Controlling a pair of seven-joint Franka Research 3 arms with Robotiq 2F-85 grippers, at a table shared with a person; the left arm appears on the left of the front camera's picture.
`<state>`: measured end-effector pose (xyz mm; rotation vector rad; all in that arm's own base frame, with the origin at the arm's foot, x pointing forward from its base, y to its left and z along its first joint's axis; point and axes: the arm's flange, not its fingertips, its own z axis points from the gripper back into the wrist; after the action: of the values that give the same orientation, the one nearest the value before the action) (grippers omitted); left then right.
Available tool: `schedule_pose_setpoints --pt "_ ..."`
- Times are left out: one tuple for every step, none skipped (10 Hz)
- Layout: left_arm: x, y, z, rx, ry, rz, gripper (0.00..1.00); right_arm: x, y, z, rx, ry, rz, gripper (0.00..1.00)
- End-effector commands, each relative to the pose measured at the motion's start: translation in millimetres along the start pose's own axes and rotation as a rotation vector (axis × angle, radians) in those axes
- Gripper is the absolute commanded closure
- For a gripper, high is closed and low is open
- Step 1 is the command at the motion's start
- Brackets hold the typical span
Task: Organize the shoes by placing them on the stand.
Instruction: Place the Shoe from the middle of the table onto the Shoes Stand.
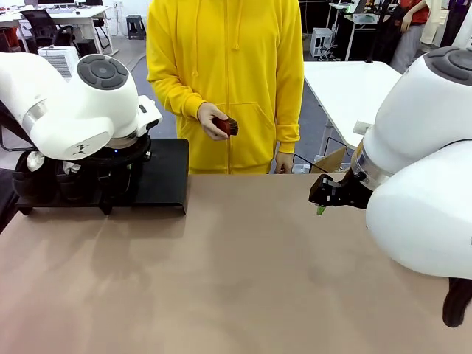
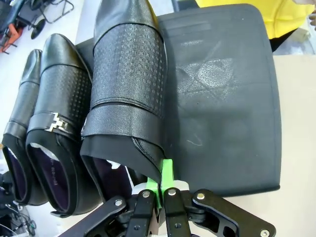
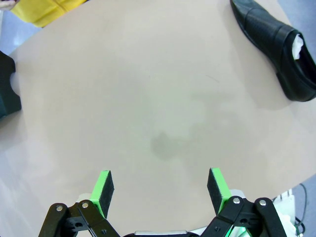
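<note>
Shoes point(image 2: 59, 98) sit in a row on the stand point(image 2: 227, 98), my left gripper point(image 2: 159, 187) pinched tight on the inner shoe point(image 2: 129, 74), so I'd release next, then send my wide-open right gripper point(image 3: 160, 185) to the lone shoe point(image 3: 276, 44) on the tabletop point(image 3: 123, 98).

Shoes point(image 2: 61, 98) side by side on stand point(image 2: 227, 98)
</note>
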<state>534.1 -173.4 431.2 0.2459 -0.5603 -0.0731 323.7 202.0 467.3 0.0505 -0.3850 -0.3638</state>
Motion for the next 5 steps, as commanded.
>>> schedule_pose_setpoints --pt "7.5 -7.4 -6.3 0.042 -0.042 0.017 1.00 1.9 -0.1 0.2 0.003 0.003 0.008 0.00" --pt "7.8 -8.8 -9.6 0.042 -0.033 0.029 1.00 1.9 -0.1 0.2 0.003 0.003 0.008 0.00" --pt "6.4 -9.4 -10.5 0.041 -0.028 0.038 0.83 1.9 -0.1 0.2 0.003 0.003 0.008 0.00" --pt "5.1 -9.3 -9.5 0.039 -0.027 0.047 0.64 1.9 -0.1 0.2 0.003 0.003 0.008 0.00" --pt "4.8 -7.8 -7.3 0.038 -0.035 0.053 0.45 1.9 -0.1 0.2 0.003 0.003 0.008 0.00"
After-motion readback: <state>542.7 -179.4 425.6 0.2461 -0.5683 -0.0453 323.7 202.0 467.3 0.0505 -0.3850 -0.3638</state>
